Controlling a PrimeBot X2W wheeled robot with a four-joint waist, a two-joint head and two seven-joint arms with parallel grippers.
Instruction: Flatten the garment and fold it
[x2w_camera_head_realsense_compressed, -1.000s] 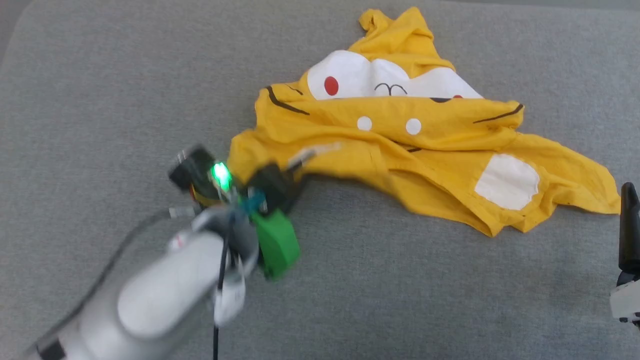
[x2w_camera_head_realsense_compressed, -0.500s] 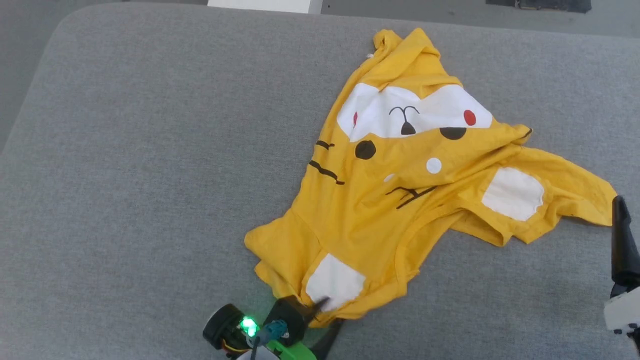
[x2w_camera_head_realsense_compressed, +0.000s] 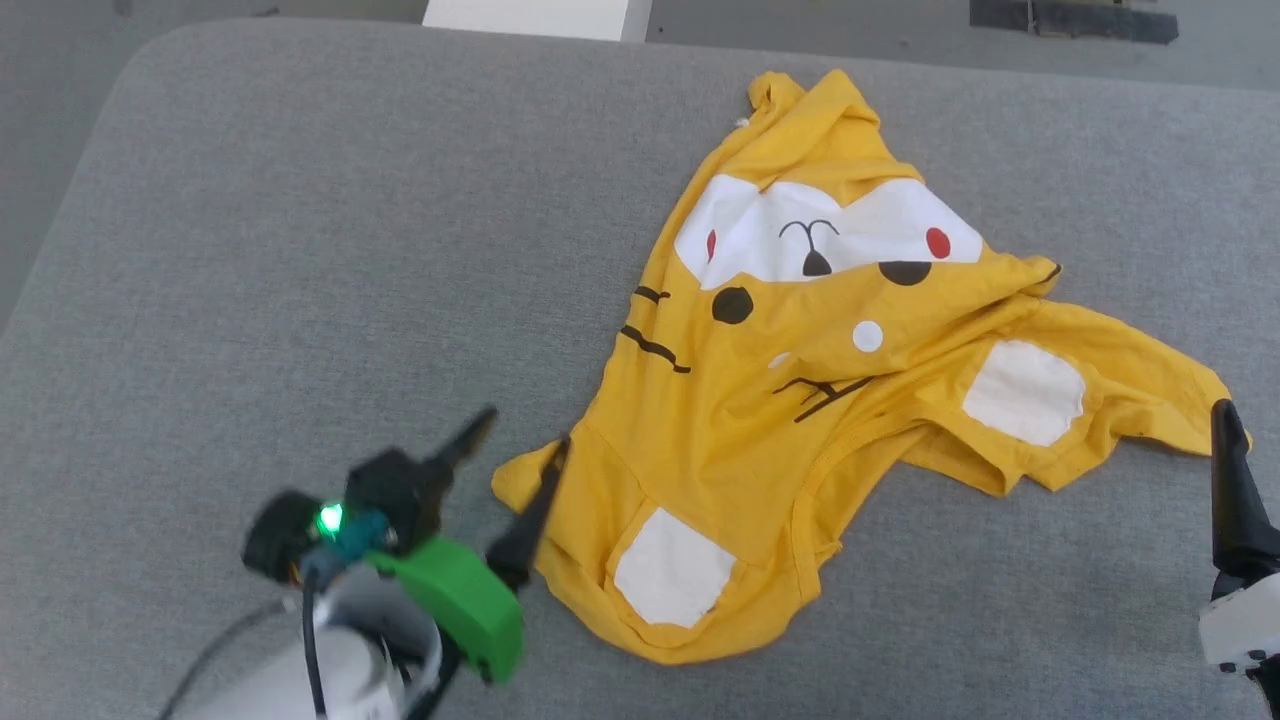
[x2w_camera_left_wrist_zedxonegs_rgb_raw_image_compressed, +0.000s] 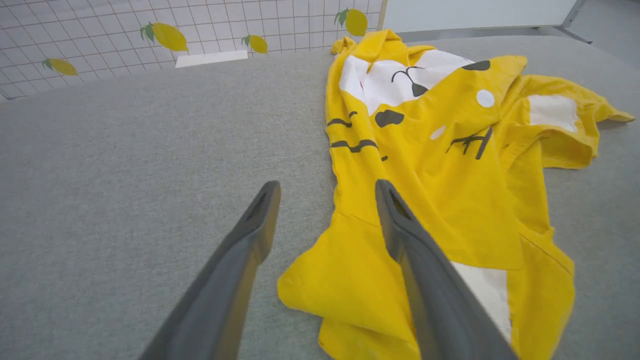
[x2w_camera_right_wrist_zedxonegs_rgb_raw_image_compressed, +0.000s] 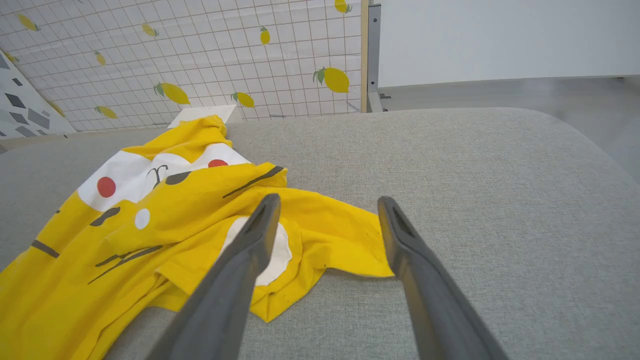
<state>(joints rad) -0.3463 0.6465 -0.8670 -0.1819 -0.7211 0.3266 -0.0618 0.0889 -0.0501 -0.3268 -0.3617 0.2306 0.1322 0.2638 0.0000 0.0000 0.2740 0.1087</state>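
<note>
Head view: garment (x2w_camera_head_realsense_compressed: 800, 400) lies rumpled on the grey table (x2w_camera_head_realsense_compressed: 300, 250), centre-right, far from flat. Thin mustard cloth, with a white face print and red cheek dots at the far end, black stripes, and white patches on two flaps. The long axis runs from the near flap by the left claw up and away to the bunched far tip. One flap sticks out to the right. Left claw (x2w_camera_head_realsense_compressed: 524, 430) is spread wide and empty at the near-left corner. Its inner finger crosses the cloth edge; whether it touches I can't tell. Right claw (x2w_camera_head_realsense_compressed: 1232, 470) is at the right edge with one dark finger showing, its tip just beside the end of the right flap. Each arm has its own corner, but my guess is the next move is a pinch and a shift by the left claw alone.

Left wrist view: left claw (x2w_camera_left_wrist_zedxonegs_rgb_raw_image_compressed: 327, 185) stands spread, gripping nothing. Garment (x2w_camera_left_wrist_zedxonegs_rgb_raw_image_compressed: 440, 165) lies ahead and to that view's right, and the finger on that side overlies the corner flap. The cloth is soft and doubled over itself.

Right wrist view: right claw (x2w_camera_right_wrist_zedxonegs_rgb_raw_image_compressed: 328, 199) is spread and empty. Garment (x2w_camera_right_wrist_zedxonegs_rgb_raw_image_compressed: 165, 215) lies ahead and to that view's left, and the flap's hemmed point reaches into the gap between the fingers. It shows ridged folds and small dark specks near the hem. The table has a fine grey weave and a rounded edge.
</note>
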